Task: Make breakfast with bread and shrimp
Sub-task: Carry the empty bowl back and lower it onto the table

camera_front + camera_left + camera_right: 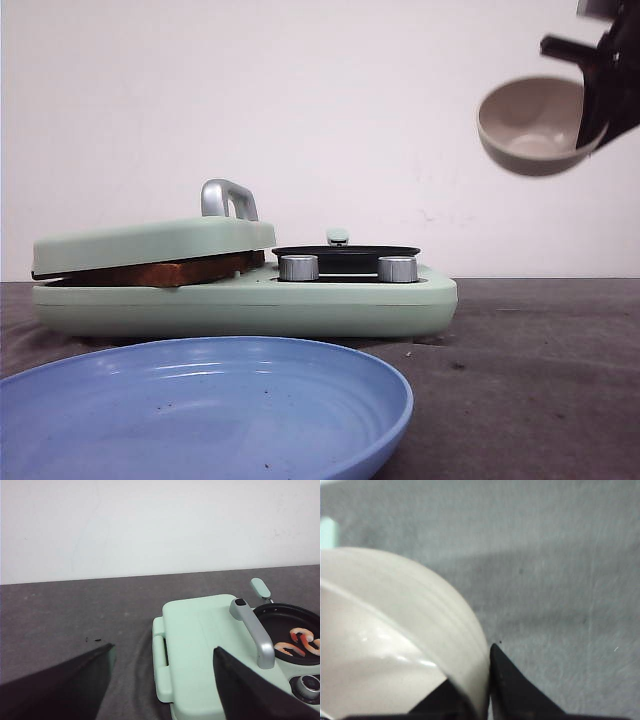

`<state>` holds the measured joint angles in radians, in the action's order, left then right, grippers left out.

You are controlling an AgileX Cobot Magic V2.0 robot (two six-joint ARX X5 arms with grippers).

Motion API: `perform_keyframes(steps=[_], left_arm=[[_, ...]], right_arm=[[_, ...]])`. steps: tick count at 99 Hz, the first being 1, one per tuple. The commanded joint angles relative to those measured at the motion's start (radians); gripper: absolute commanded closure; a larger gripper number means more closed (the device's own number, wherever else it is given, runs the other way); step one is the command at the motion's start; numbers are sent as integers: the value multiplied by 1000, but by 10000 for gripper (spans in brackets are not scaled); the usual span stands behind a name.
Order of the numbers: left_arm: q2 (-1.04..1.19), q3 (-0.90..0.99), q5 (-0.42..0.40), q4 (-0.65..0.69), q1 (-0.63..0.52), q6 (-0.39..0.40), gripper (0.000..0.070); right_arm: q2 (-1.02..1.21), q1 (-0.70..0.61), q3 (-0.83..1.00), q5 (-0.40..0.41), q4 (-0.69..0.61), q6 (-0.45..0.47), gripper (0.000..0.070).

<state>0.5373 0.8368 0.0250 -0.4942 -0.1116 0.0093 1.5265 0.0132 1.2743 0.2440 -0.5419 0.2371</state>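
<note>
Right pincer is gripping the beige bowl by its rim, high up and tilted — looking empty. Shrimp are sitting in the black pan, bread under the lid. Left pincer is hanging wide open, so I'd be parking the bowl gently on the counter.

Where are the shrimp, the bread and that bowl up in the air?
shrimp (pixel 299 642): left wrist view, middle of the pink pieces.
bread (pixel 150 272): front view, browned edge under the lid.
bowl (pixel 530 122): front view, inner wall.

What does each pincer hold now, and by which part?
The right pincer holds the beige bowl by its rim, tilted in the air. The left pincer is open and holds nothing.
</note>
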Motion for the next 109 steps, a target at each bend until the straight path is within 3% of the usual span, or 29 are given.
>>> perform_keyframes(steps=[1,14,32,84,89,101,109], left_arm=[[6,13,2,7,0,5,336],[11,13,2,2,0,6,336],[12,12,2,-10,0,9,336],[13,12,2,-8,0,8,336],[13,12,2,-8,0,8,336],[13,12,2,-8,0,8,336],[13,12,2,-8,0,8,336]], right_arm=[[53,0,16,28,-6,12,695],[204,-3,16,74,-35,14,695],[280,-3,16,78,-52,13,695],[330,-3,16,96,-97,-13,691],[330,-3,16,96,-104,-20,648],[330,-4,16,96,-117,-43,453],[330,-4,16,97,-117,-48,432]])
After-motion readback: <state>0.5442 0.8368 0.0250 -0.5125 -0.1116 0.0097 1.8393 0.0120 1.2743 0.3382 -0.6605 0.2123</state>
